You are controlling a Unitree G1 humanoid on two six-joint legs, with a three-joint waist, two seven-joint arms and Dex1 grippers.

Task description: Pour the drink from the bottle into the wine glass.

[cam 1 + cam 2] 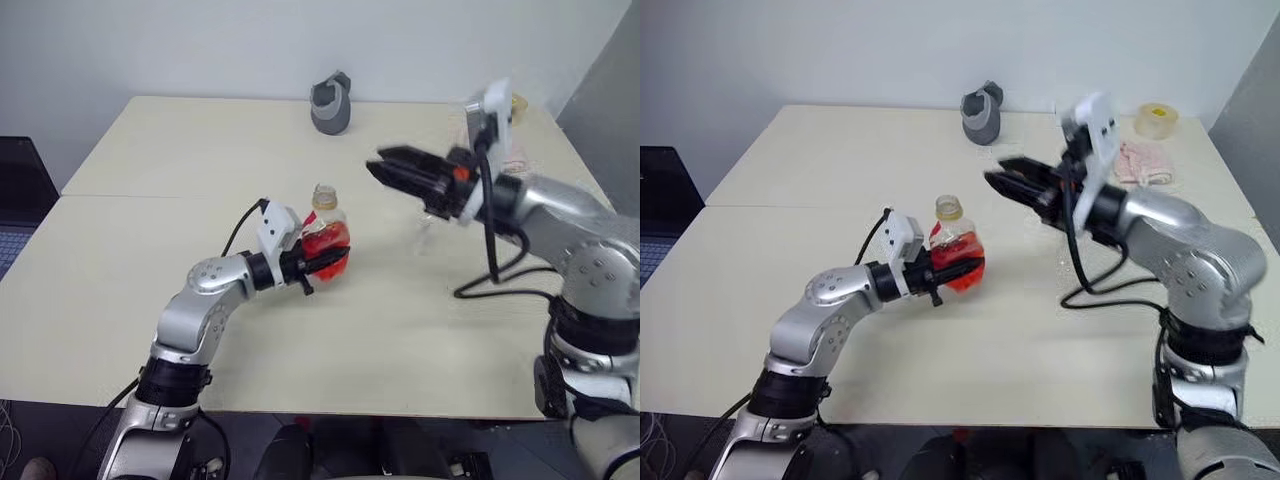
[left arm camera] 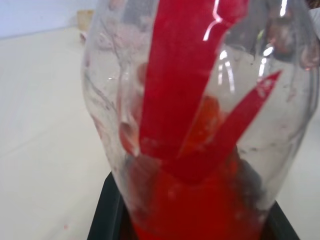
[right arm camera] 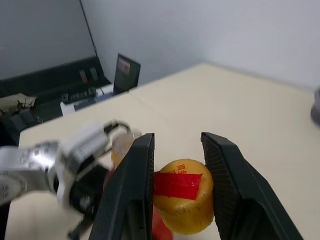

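Two grippers divide the work: the left gripper (image 1: 325, 262) is clamped on the bottle (image 1: 326, 235) at frame centre, holding it upright so the drink (image 1: 328, 255) sits low. The right gripper (image 1: 382, 167), right of centre, pinches a yellow cap (image 3: 182, 195), presumably to clear the neck for pouring. The right wrist view reveals that cap, and the left eye view faintly shows the wine glass (image 1: 424, 235) beneath the right gripper.
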